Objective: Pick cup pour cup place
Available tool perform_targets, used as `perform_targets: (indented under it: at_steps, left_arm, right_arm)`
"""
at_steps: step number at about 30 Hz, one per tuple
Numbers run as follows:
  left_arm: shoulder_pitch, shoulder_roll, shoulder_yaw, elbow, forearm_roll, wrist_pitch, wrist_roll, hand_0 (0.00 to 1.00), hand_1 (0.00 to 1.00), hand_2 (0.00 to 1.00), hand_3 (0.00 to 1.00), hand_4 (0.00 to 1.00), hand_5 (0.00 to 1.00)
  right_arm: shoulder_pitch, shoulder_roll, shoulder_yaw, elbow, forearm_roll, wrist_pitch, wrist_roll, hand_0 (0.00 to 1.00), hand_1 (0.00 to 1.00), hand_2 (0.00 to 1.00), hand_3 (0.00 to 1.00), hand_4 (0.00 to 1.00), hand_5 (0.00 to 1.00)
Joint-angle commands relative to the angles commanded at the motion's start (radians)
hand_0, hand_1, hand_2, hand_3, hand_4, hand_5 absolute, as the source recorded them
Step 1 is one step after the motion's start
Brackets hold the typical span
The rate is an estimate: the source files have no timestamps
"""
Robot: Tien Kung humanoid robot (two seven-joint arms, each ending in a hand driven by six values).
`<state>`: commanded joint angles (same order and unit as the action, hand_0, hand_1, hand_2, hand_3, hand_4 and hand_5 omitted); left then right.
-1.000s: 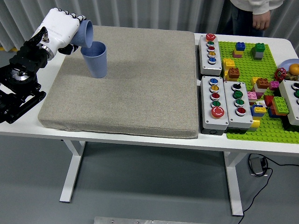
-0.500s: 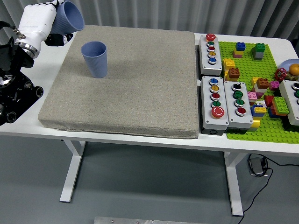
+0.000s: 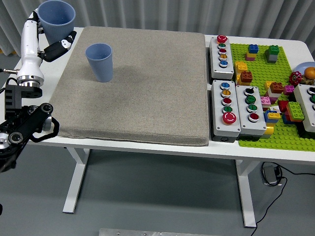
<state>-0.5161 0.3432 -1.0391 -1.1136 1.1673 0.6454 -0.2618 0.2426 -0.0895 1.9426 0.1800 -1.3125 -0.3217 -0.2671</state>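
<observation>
Blue cup [image 3: 56, 18] upright in left hand [image 3: 37, 42], mat's [image 3: 133, 88] far-left corner

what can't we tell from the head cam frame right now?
- Held cup: part of its lower body; left hand's fingers cover it.
- Either cup's contents: standing cup too shaded inside.
- Plate at far right: cut by the frame edge.
- Right hand: out of view.

White table [image 3: 147, 145]: grey mat [image 3: 133, 98] left, 3 button boxes [image 3: 225, 108] mid-right, green baseplate [image 3: 275, 132] far right.
</observation>
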Motion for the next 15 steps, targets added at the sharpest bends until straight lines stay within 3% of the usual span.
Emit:
perform_targets:
  at_steps: [7, 15]
  left_arm:
    - [0.068, -0.028, -0.014, -0.061, -0.027, 0.0, -0.037, 0.465, 0.503, 0.514, 0.541, 0.713, 0.149]
    - [0.102, -0.052, -0.018, -0.076, -0.021, 0.0, -0.067, 0.466, 0.504, 0.513, 0.539, 0.712, 0.153]
  right_arm:
    - [-0.002, 0.001, 0.001, 0.0, 0.001, 0.001, 0.001, 0.673, 0.594, 0.552, 0.571, 0.002, 0.066]
    - [-0.006, 0.001, -0.004, 0.0, 0.008, 0.001, 0.004, 0.673, 0.593, 0.552, 0.571, 0.002, 0.067]
